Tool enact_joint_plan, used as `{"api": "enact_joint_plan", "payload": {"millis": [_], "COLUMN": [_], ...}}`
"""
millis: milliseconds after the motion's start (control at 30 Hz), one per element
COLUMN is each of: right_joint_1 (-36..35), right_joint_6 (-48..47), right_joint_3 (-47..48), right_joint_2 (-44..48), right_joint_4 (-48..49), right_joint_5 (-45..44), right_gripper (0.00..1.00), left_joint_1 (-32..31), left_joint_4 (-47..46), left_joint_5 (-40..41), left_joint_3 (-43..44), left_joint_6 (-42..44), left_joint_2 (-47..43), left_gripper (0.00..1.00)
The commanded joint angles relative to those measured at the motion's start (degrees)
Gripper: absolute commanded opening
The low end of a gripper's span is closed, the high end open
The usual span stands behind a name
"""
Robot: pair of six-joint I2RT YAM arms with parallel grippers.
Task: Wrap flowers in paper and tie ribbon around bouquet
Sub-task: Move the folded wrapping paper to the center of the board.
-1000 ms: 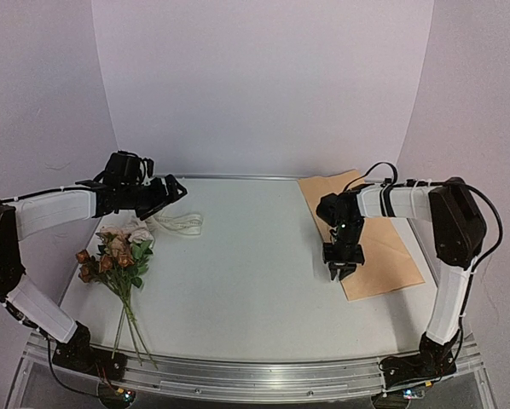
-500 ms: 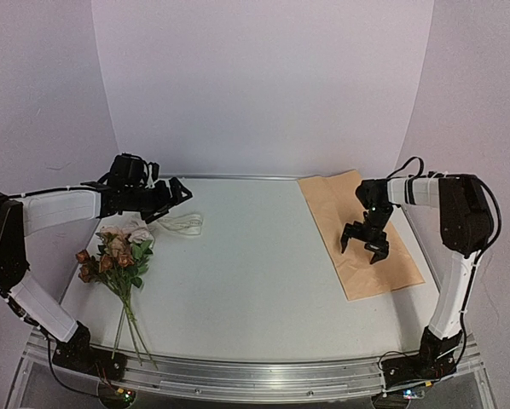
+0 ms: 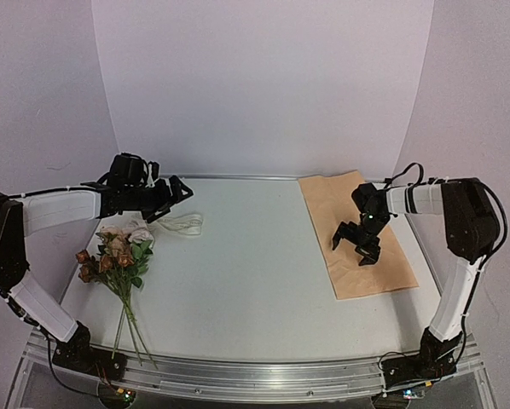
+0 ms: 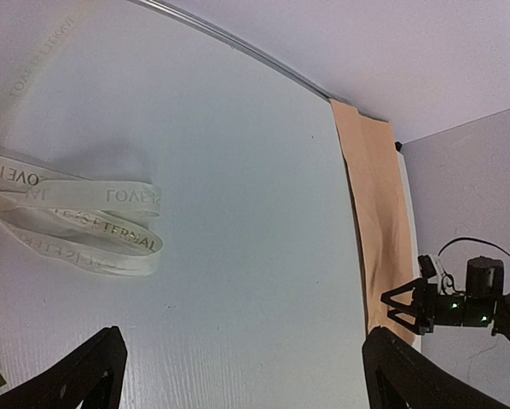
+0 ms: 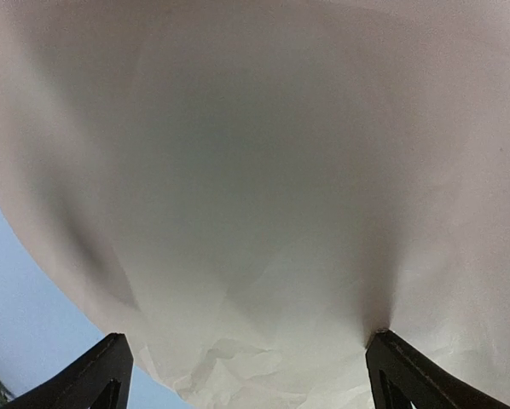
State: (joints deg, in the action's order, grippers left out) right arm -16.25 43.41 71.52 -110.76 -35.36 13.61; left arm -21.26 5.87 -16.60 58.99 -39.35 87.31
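1. Finds the right gripper (image 3: 351, 253) released and spread wide, low over the paper (image 3: 390, 266) at centre right of the overhead view, grasping nothing; had it clenched at the sheet's left edge a second earlier
2. Leaves the paper flat on the table (image 3: 255, 273), nudged slightly toward frame centre; suggests a drag to the middle, probably unfinished
3. Keeps the left gripper (image 3: 175, 203) equally wide and empty at upper left, hovering just above the ribbon (image 3: 180, 225), unmoved
4. Puts the flowers (image 3: 110, 256) at lower left, with stems toward the bottom edge, well apart from the paper, so no wrapping yet
5. Places the paper's right edge near the table's right rim and its far end near the back rim; offers broad bare tabletop between sheet and flowers for sliding either inward
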Motion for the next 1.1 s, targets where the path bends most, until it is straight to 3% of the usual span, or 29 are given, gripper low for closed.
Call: {"api": "enact_joint_plan", "payload": {"millis": [0, 333, 567, 667, 867, 1067], "right_joint_1": [-9.6, -24.0, -29.0, -26.6, -14.1, 0.7], "right_joint_6": [4.1, 6.4, 5.6, 4.2, -1.5, -5.9], "right_joint_3": [-6.0, -8.2, -8.9, -11.0, -15.5, -15.4], "right_joint_2": [-3.2, -0.9, 4.8, 9.9, 18.8, 16.6], "right_joint_4": [3.8, 0.5, -5.9, -8.2, -10.9, -9.7], "right_joint_5": [4.5, 1.3, -5.6, -9.8, -12.7, -7.2], "right_gripper": [0.98, 0.98, 0.98, 0.98, 0.98, 0.98], "left_joint_1": [0.3, 0.3, 0.2, 0.1, -1.2, -3.7], "left_joint_4": [-1.8, -4.3, -11.3, -13.7, -15.1, -15.4], "left_joint_5": [-0.4, -3.6, -10.2, -13.8, -16.2, -16.2], "left_joint_3": [-1.1, -4.9, -6.8, -5.5, -1.8, 2.5], "left_joint_6": [-1.3, -3.4, -6.5, -7.8, -7.6, -7.6], "left_joint_2": [-2.1, -2.0, 2.4, 7.0, 13.2, 18.7], "left_gripper": [1.0, 1.0, 1.0, 1.0, 1.0, 1.0]}}
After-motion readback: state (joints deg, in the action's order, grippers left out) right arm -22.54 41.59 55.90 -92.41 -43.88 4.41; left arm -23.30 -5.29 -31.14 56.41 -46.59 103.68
